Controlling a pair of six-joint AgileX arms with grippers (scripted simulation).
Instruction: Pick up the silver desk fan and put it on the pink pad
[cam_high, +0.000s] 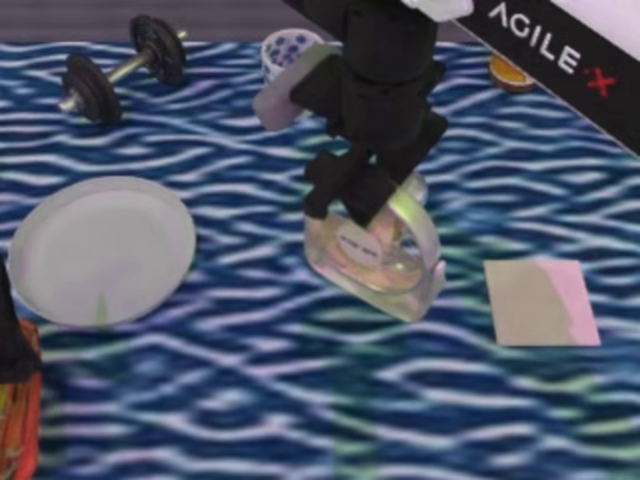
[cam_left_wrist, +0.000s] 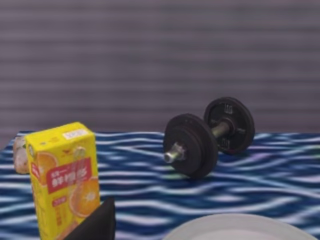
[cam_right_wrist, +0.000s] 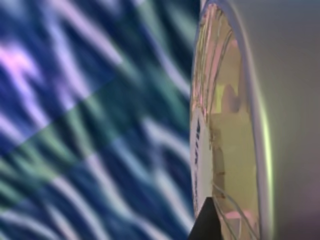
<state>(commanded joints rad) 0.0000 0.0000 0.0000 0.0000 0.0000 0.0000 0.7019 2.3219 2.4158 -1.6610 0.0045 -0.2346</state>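
The silver desk fan (cam_high: 390, 262) is at the middle of the table, a shiny ring with a pale hub, tilted. My right gripper (cam_high: 347, 203) reaches down from the far side onto its upper rim and is shut on it. In the right wrist view the fan (cam_right_wrist: 227, 130) shows edge-on, with one dark fingertip (cam_right_wrist: 207, 222) against its face; the other finger is hidden. The pink pad (cam_high: 543, 302) lies flat to the fan's right, partly in shadow. My left gripper (cam_high: 12, 340) is parked at the table's left edge, and one fingertip (cam_left_wrist: 100, 222) shows in the left wrist view.
A large pale round plate (cam_high: 100, 250) lies at the left. At the back left lies a black dumbbell (cam_high: 122, 68), with a small patterned cup (cam_high: 288, 48) at the back middle. A yellow juice carton (cam_left_wrist: 62, 177) stands by my left gripper. An orange object (cam_high: 512, 74) sits back right.
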